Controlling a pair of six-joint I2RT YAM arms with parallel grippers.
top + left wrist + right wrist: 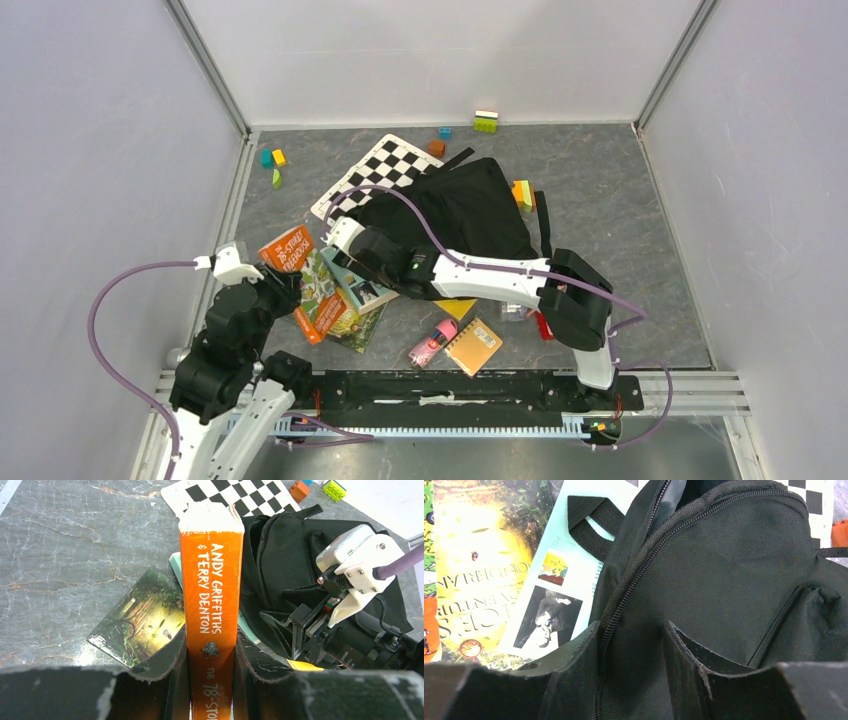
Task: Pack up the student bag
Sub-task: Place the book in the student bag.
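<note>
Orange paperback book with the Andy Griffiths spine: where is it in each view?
Top external: orange paperback book, left of centre.
Left wrist: centre, spine toward camera, clamped in left gripper.
Right wrist: orange sliver at left edge, probably it.
Shared landmark: black fabric backpack, in all three.

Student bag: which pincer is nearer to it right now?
Right. The right pincer is at the student bag, its fingers astride the zipped edge. The left pincer grips the orange book by its spine, off to the bag's left side.
</note>
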